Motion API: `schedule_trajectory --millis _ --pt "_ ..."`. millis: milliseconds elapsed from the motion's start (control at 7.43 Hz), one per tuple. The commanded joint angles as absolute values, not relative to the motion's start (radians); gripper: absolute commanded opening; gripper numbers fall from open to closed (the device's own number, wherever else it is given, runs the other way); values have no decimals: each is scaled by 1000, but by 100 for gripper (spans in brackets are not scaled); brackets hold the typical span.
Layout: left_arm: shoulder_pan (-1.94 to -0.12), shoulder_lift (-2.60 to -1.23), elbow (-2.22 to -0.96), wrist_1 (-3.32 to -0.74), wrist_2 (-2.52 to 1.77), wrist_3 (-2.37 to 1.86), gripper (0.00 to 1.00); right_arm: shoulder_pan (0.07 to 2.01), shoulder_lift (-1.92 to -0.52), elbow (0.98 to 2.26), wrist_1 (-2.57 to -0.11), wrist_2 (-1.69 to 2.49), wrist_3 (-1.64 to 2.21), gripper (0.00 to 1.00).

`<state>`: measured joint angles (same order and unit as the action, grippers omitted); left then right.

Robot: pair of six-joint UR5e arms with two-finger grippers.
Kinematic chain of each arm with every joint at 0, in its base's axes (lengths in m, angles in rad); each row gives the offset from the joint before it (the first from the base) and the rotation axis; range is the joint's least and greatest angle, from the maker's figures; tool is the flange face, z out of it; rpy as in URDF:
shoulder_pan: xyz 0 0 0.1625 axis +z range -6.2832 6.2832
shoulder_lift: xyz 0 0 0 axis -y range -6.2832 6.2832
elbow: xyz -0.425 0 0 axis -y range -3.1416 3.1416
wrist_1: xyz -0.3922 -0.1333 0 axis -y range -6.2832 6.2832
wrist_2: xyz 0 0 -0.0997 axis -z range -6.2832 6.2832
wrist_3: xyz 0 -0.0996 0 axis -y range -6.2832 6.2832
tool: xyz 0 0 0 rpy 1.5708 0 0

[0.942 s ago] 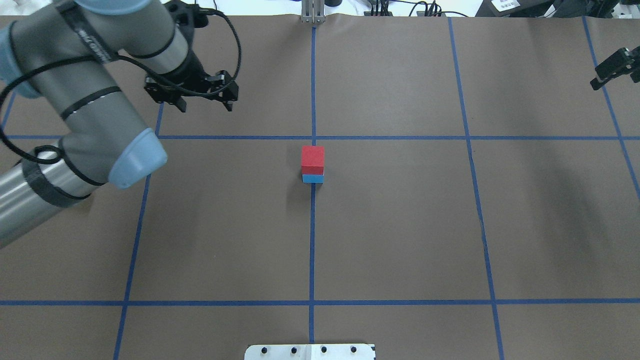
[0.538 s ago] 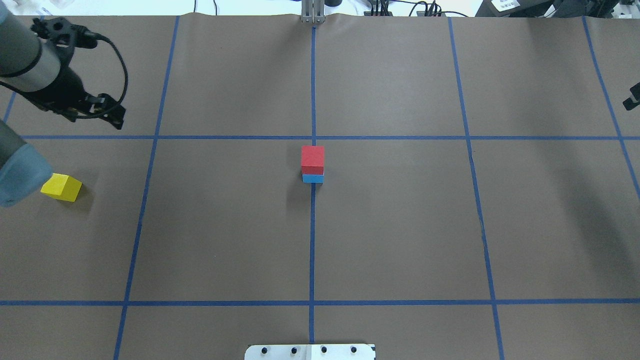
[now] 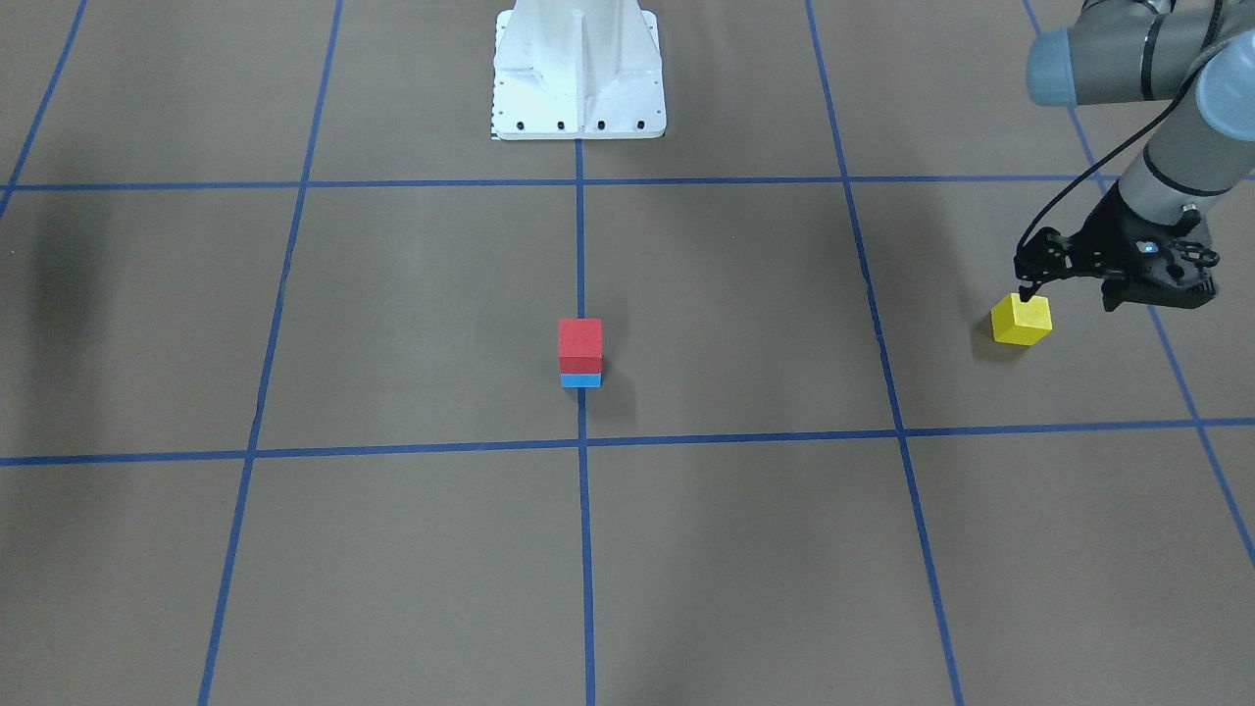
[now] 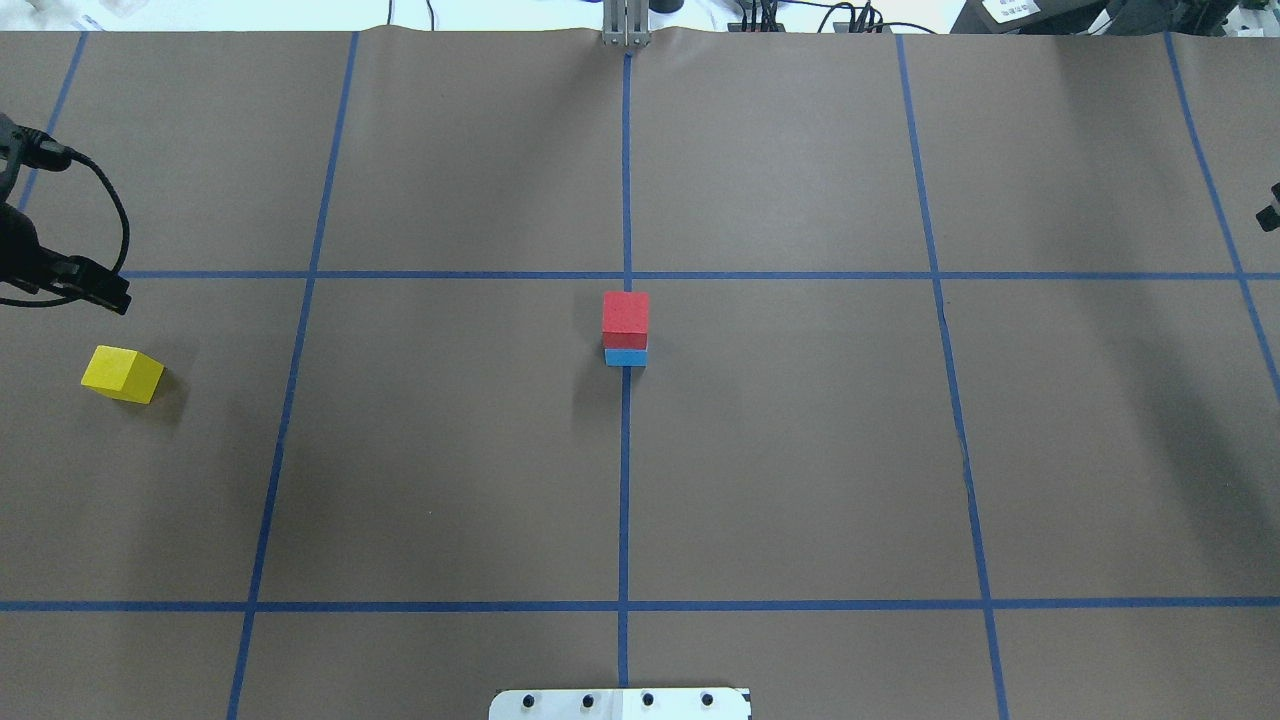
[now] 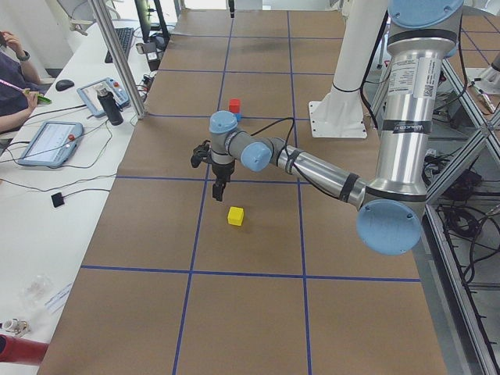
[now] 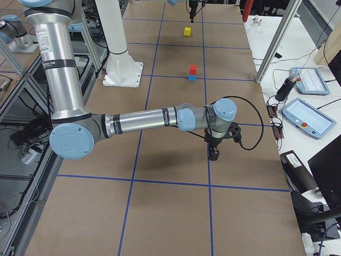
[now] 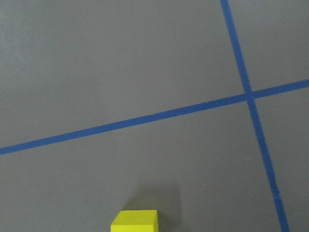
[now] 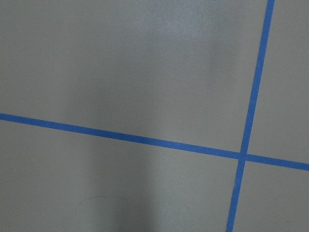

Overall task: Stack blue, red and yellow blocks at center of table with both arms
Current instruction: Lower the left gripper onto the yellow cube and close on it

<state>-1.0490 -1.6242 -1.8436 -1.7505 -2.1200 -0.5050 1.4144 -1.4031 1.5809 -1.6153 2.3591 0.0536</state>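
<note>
**Stack of two at centre, third block waiting.** Your stack stands at the middle of the surface (image 4: 800,450). The red block (image 4: 626,314) sits squarely on the blue block (image 4: 626,357), right on the central blue tape line (image 4: 624,480). The white pedestal (image 3: 578,78) stands at the robot's edge.

The yellow block (image 4: 122,374) lies alone on the robot's left side, well apart from the stack. It rests flat inside its grid square, turned a little against the lines.

The left end effector (image 3: 1069,297) hangs above the surface near the yellow block, fingers spread wide and holding nothing. In the front-facing view one fingertip (image 3: 1026,290) lines up with the block's upper corner. The left side view shows you the end effector raised and set off to one side of the block, not around it. The left wrist camera agrees: the yellow block shows only at the bottom edge, and brown surface and a tape crossing fill the rest.

The right end effector (image 6: 213,153) hangs well above the robot's right end of the surface, far from all three blocks, at the end of its outstretched arm (image 6: 144,117). You get it small in the right side view and as a sliver at the edge of the overhead view, so you cannot tell whether its fingers are apart or together. Its wrist camera shows brown surface and crossing tape lines.

Beside the surface, a person (image 5: 12,86) sits at a white desk (image 5: 47,203) with tablets (image 5: 48,142).
</note>
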Motion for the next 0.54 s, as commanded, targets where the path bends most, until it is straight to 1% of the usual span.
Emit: schedule_trajectory --millis 0,135,404 --pt "-1043 -1611 -1696 -1988 -2120 -627 100 1414 -1398 1582 -1615 2359 57 99" --pt "-1040 -1612 -1645 -2059 -2120 -643 100 1414 -1391 1580 -1615 2359 57 99" --pt "-1037 -1617 -1637 -2062 -2121 -647 100 1414 -1391 1580 -1615 2359 55 99"
